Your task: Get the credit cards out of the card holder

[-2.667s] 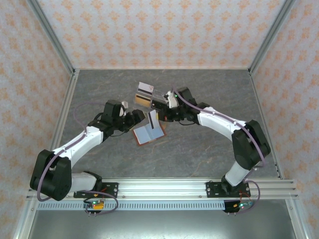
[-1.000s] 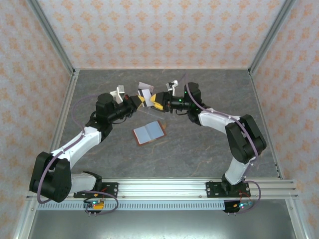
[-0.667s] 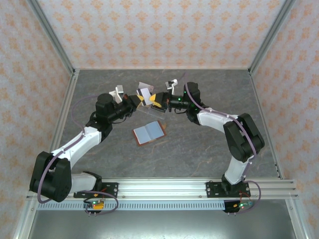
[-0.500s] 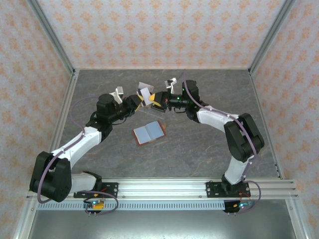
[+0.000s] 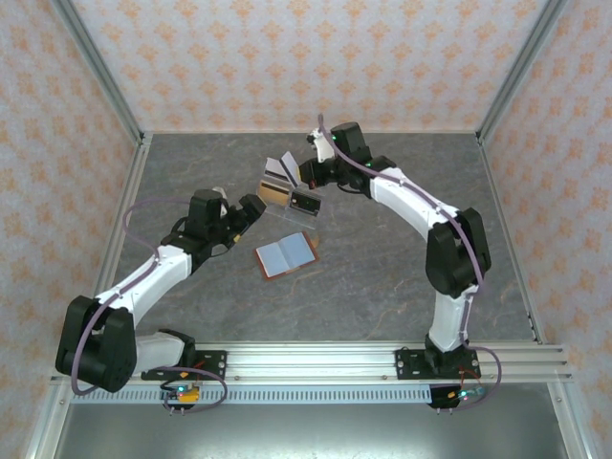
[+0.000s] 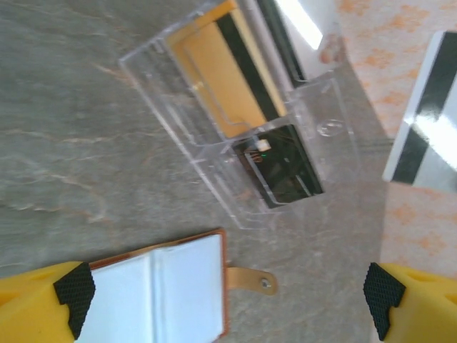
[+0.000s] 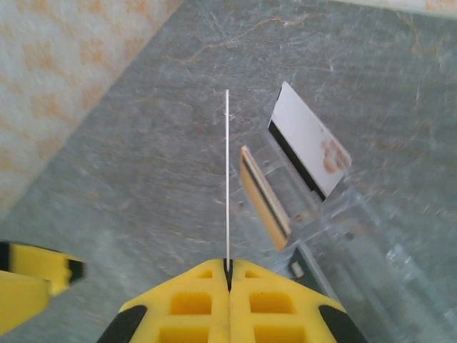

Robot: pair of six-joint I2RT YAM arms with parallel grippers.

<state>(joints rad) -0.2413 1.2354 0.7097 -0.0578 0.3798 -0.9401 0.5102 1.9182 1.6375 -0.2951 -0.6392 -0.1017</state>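
Counting four cards point(image 5: 274, 194): three in tray point(image 6: 335, 143), one card point(image 7: 227, 179) clenched in right claw point(image 7: 228, 268) | left claw point(image 5: 249, 210) released | one open wallet point(image 5: 287, 254)

card holder point(image 5: 286, 255) brown, grey-blue lining | orange card point(image 6: 214, 78) black-striped | white card point(image 6: 421, 121) black-striped | table point(image 5: 382, 277) grey-marbled | walls point(image 5: 287, 57) peach, orange-flowered

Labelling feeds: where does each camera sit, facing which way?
Top external: above and behind, looking down at the table; left arm, right arm show.
Left wrist: looks down past its open left hand at tray and card holder.
Right wrist: looks along the shut right hand pinching a card.
Wrist views share the orange card.
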